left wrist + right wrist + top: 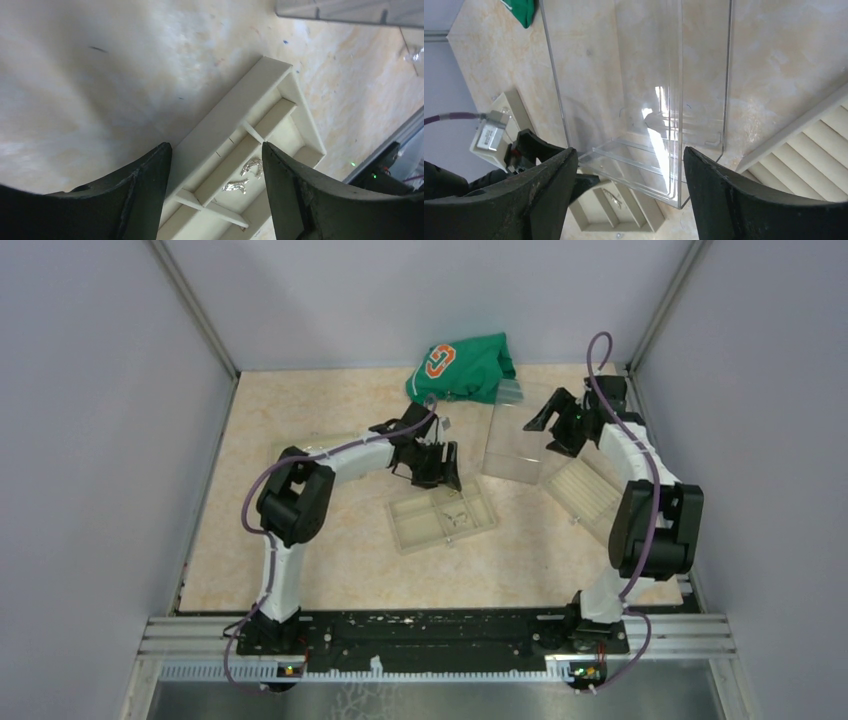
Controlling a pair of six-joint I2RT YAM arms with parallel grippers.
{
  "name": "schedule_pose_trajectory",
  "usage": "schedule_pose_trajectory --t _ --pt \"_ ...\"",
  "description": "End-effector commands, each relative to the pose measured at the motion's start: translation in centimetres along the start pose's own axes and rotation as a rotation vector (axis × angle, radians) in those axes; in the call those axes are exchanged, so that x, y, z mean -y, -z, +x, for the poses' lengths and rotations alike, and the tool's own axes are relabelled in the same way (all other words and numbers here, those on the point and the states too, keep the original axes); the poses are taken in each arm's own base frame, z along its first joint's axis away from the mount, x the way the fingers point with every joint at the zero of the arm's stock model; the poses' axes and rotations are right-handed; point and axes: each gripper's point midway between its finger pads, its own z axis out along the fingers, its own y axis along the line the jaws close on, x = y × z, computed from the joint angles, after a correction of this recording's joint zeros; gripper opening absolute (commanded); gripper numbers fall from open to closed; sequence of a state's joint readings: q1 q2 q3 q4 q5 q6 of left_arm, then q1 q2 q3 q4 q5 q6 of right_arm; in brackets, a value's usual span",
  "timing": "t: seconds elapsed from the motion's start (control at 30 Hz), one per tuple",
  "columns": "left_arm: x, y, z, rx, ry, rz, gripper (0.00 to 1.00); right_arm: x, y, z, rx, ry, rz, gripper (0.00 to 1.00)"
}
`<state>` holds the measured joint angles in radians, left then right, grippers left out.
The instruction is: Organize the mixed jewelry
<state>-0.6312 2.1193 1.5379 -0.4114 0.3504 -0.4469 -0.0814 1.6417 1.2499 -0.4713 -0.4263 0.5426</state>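
Note:
Two crumpled silvery jewelry pieces point(251, 167) point(235, 187) lie in one compartment of a cream divided tray point(235, 117). From above they show as small specks of jewelry point(456, 512) in that tray point(415, 530). My left gripper point(437, 478) point(216, 148) hangs open just over the tray's far edge, holding nothing. My right gripper point(548, 435) point(629, 151) is open and empty above the near end of a clear plastic box point(518, 443) point(639, 90). The right wrist view also catches the jewelry point(615, 198) in the tray point(596, 217).
A green cloth with an orange logo point(462, 367) lies at the back. A cream ribbed tray point(582, 490) point(819, 132) sits to the right of the clear box. A tiny silvery clasp sits on the front edge of the divided tray. Grey walls close in both sides.

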Motion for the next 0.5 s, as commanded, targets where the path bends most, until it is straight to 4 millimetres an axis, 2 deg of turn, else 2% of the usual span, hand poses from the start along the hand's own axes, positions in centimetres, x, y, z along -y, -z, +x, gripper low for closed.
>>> schedule_pose_trajectory --t 0.0,0.17,0.27,0.33,0.47 --pt "2.7 -0.3 3.0 -0.069 -0.068 0.064 0.73 -0.9 -0.8 -0.1 0.006 -0.007 -0.074 0.76" --pt "4.2 -0.4 4.5 -0.095 -0.092 0.086 0.73 -3.0 -1.5 1.1 -0.027 0.009 -0.121 0.75" --pt "4.3 0.2 4.9 -0.095 -0.080 0.077 0.73 -5.1 -2.0 2.3 -0.053 0.018 -0.163 0.75" --pt "4.4 1.4 4.4 -0.066 -0.077 0.051 0.75 -6.7 -2.3 3.3 -0.072 0.032 -0.192 0.75" --pt "4.0 5.2 2.2 0.025 -0.090 -0.035 0.81 -10.3 -3.2 5.2 -0.103 0.047 -0.249 0.75"
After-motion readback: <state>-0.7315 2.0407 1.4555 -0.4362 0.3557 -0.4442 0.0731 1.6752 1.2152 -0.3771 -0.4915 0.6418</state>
